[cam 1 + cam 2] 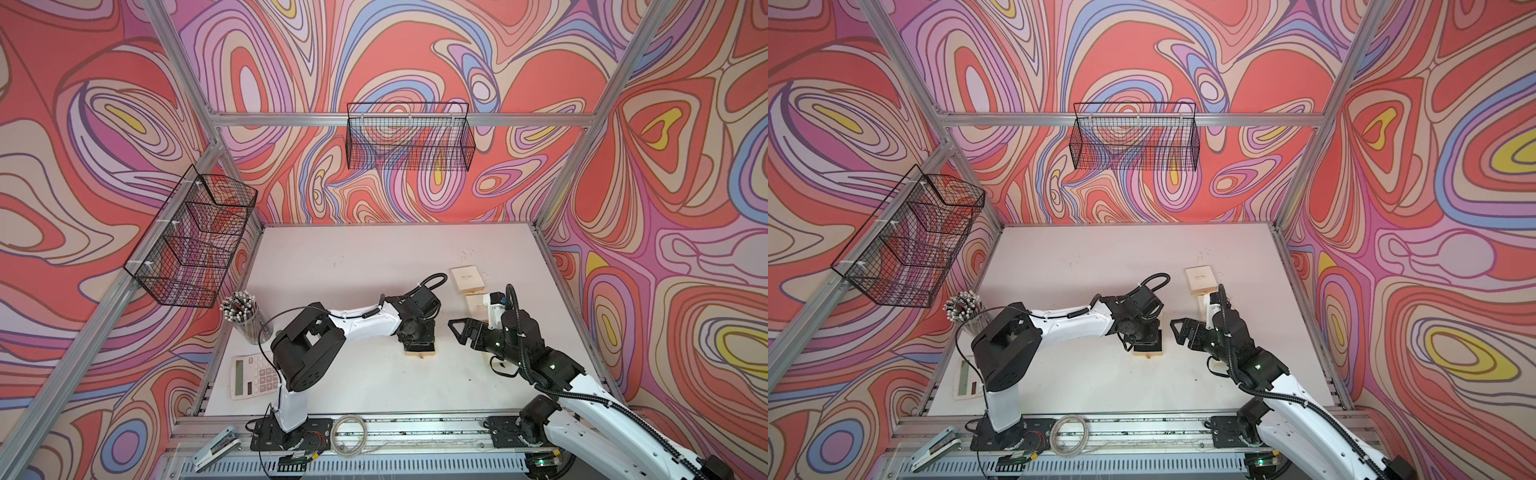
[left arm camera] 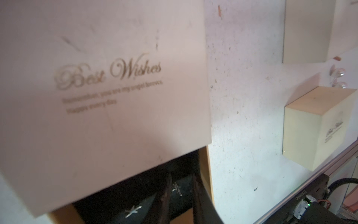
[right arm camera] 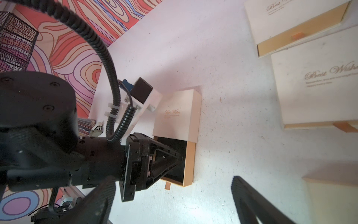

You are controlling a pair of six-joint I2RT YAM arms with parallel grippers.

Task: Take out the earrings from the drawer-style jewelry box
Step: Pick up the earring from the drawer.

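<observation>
The drawer-style jewelry box (image 3: pixel 178 116), a cream sleeve lettered "Best Wishes", lies mid-table with its tan drawer (image 3: pixel 188 163) pulled out, showing black lining. My left gripper (image 2: pixel 182 174) reaches down into the drawer. Its fingers stand a narrow gap apart and the tips are in shadow. Two small silvery cross shapes (image 2: pixel 176 189) lie on the lining, one in that gap. Two pearl-like earrings (image 2: pixel 340 72) rest on the table beside another cream box (image 2: pixel 317 126). My right gripper (image 3: pixel 174 203) hovers wide open and empty just right of the drawer.
Two more cream boxes (image 1: pixel 467 280) (image 1: pixel 478 305) lie at the right rear. A cup of pencils (image 1: pixel 243 316), a calculator (image 1: pixel 253 376) and a stapler (image 1: pixel 216 449) are at the left. Wire baskets (image 1: pixel 195 237) (image 1: pixel 409 137) hang on the walls.
</observation>
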